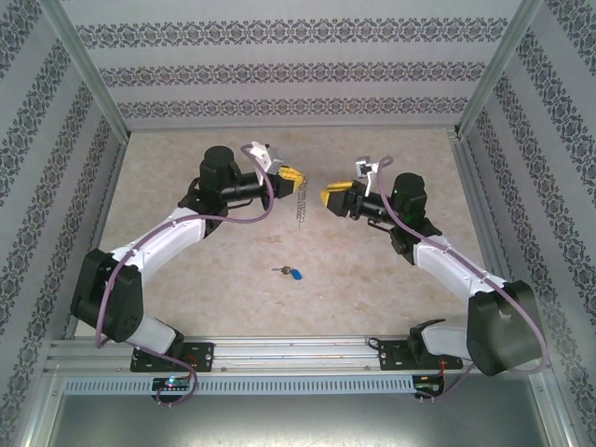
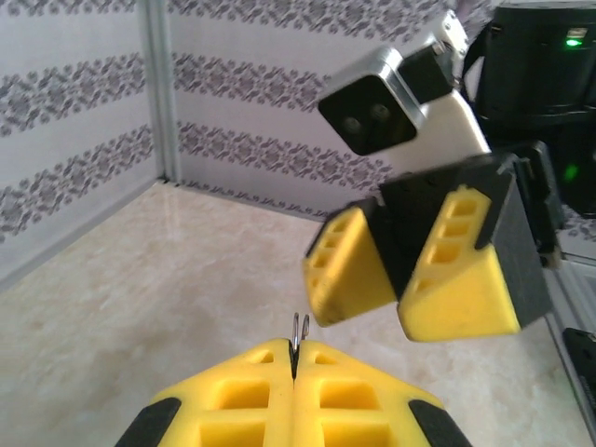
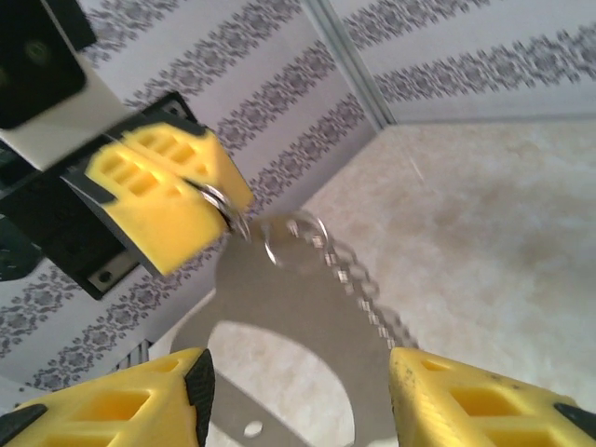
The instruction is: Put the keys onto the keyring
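My left claw (image 3: 222, 207), upper left, is clamped on the keyring (image 3: 289, 279)'s end ring; my right claw (image 1: 328, 198) is beside it, half-spread and empty, so pulling apart would yank nothing loose.

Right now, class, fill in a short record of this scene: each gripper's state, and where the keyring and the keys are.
left gripper: shut on the keyring, held above the table
right gripper: open, empty, facing the left one
chain: dangling from the keyring
keys: lying on the table between the arms, untouched
task: keys not yet on the keyring
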